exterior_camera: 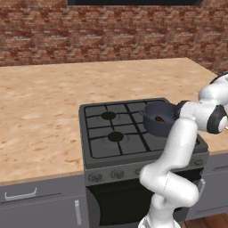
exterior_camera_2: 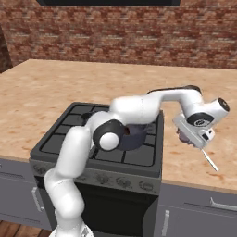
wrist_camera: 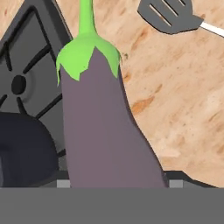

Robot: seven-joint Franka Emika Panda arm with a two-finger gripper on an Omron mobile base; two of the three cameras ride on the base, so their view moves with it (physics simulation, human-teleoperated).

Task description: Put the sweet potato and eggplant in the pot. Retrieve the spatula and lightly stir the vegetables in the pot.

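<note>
My gripper (exterior_camera_2: 186, 137) is shut on the eggplant (wrist_camera: 100, 131), a long purple body with a green cap and stem that points away from the hand. It hangs over the counter just right of the stove, near the pot (exterior_camera: 159, 119). The dark blue-grey pot stands on the stove's front right burner, and the orange-brown sweet potato (exterior_camera: 159, 119) lies inside it. In the right base view my arm covers part of the pot (exterior_camera_2: 135, 138); its dark rim (wrist_camera: 24, 148) shows at the lower left of the hand view. The black slotted spatula (wrist_camera: 171, 15) lies flat on the counter beyond the eggplant, with its pale handle (exterior_camera_2: 211, 162) pointing toward the counter's front edge.
The black stove (exterior_camera: 116, 133) with several burners is set into a light wooden counter (exterior_camera: 40, 116). A brick wall (exterior_camera: 111, 31) runs along the back. Grey drawers and the oven door lie below the counter front.
</note>
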